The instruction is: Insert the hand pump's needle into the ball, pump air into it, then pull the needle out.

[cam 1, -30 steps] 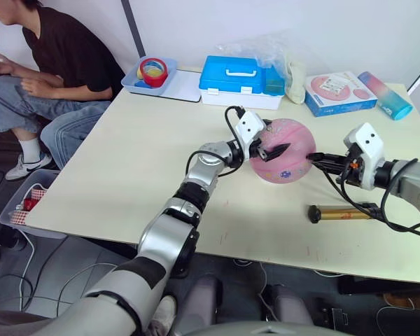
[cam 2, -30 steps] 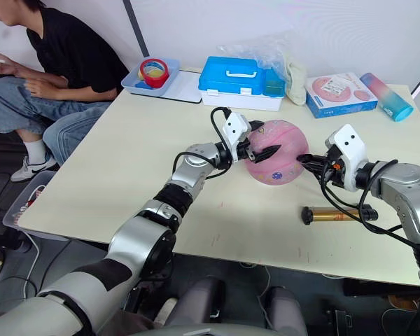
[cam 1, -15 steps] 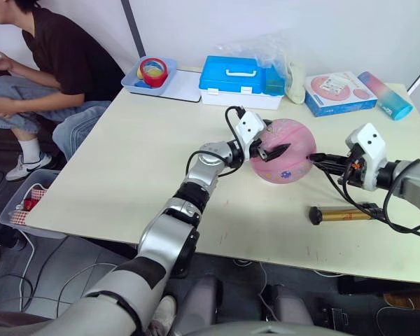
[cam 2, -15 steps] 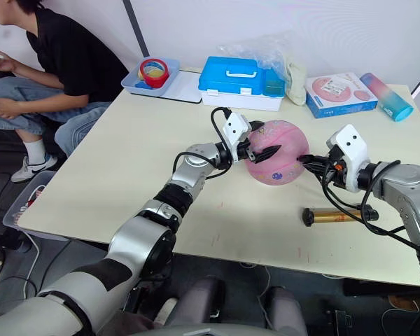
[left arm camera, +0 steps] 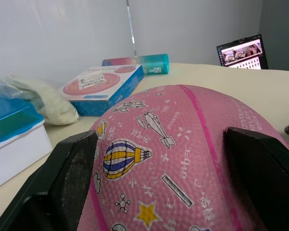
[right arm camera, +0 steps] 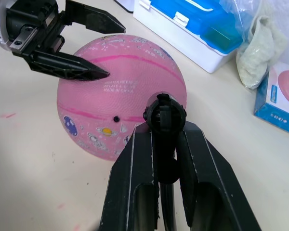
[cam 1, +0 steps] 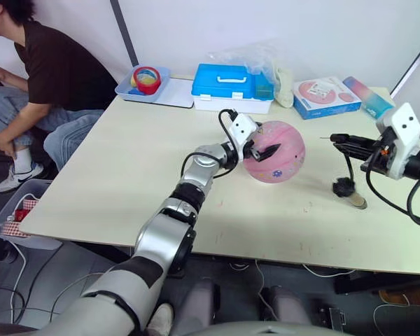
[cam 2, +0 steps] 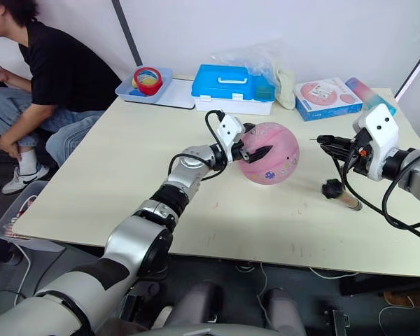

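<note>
The pink ball [cam 1: 274, 151] rests mid-table, its dark valve hole [right arm camera: 115, 118] facing my right gripper. My left gripper [cam 1: 260, 143] is open, and both its fingers [left arm camera: 72, 178] lie against the ball's left side. My right gripper [cam 2: 330, 142] hovers to the right of the ball, shut on the black fitting [right arm camera: 164, 115] of the needle [cam 2: 313, 139]. The thin pin points at the ball with a clear gap between them. The black hose [cam 2: 350, 178] drops to the hand pump [cam 1: 350, 193], which is tipped up on end below that gripper.
A blue case [cam 1: 231, 82], a tray with tape rolls [cam 1: 145, 80], a plastic bag, a pink-and-blue box [cam 1: 323, 96] and a bottle [cam 1: 367, 96] line the far edge. A person [cam 1: 49, 77] sits at the table's far left corner.
My right gripper has drawn back to the right, and the needle has come away from the ball. The pump has been tipped up on end by its hose. The camera has shifted too.
</note>
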`<action>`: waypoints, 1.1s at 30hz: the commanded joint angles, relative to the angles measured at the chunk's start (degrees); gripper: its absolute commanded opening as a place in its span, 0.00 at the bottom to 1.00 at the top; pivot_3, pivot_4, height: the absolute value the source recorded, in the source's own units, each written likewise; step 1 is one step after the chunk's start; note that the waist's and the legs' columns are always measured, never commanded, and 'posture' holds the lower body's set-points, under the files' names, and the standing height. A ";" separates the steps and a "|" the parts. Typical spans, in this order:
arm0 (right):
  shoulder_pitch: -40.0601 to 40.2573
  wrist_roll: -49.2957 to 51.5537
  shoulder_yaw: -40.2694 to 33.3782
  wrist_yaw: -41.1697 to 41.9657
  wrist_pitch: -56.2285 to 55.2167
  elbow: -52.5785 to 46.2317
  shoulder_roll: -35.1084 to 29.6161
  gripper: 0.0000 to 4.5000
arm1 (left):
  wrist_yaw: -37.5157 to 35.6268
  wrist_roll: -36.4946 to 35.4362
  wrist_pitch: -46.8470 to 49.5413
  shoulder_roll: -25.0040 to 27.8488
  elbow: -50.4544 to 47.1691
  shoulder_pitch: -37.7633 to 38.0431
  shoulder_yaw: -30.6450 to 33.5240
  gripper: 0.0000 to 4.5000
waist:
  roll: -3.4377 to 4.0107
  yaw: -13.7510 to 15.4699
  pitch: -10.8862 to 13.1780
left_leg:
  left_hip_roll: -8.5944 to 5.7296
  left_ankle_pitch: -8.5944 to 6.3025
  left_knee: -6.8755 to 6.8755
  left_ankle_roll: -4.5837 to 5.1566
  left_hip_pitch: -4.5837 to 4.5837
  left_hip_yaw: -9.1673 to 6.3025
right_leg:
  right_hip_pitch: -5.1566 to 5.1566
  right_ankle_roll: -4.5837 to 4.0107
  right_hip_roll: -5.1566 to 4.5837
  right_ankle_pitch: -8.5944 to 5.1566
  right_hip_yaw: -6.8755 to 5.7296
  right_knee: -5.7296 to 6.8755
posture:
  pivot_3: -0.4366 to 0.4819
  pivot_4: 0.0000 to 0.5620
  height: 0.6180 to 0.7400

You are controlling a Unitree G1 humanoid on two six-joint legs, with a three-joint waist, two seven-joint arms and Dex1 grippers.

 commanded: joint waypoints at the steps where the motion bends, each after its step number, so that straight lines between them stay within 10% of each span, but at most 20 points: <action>1: 0.24 -0.68 -1.67 -0.47 -1.69 -0.86 0.19 0.01 | -0.33 4.61 2.85 0.16 6.81 3.55 -2.19 1.00 | 0.05 0.09 -0.03 | 0.00 0.05 0.00 0.09 0.00 0.00 | 0.00 -0.01 0.00 0.00 0.00 0.01 | 0.48 0.27 1.00; 33: 9.65 -14.76 1.03 -5.73 -23.45 9.14 12.28 0.01 | -26.60 -8.62 2.75 5.39 -12.84 1.06 7.84 1.00 | 0.31 -0.09 0.62 | -0.21 0.15 -0.20 0.24 -1.25 0.44 | -1.41 -0.03 0.13 0.26 0.34 0.17 | 0.48 0.27 1.00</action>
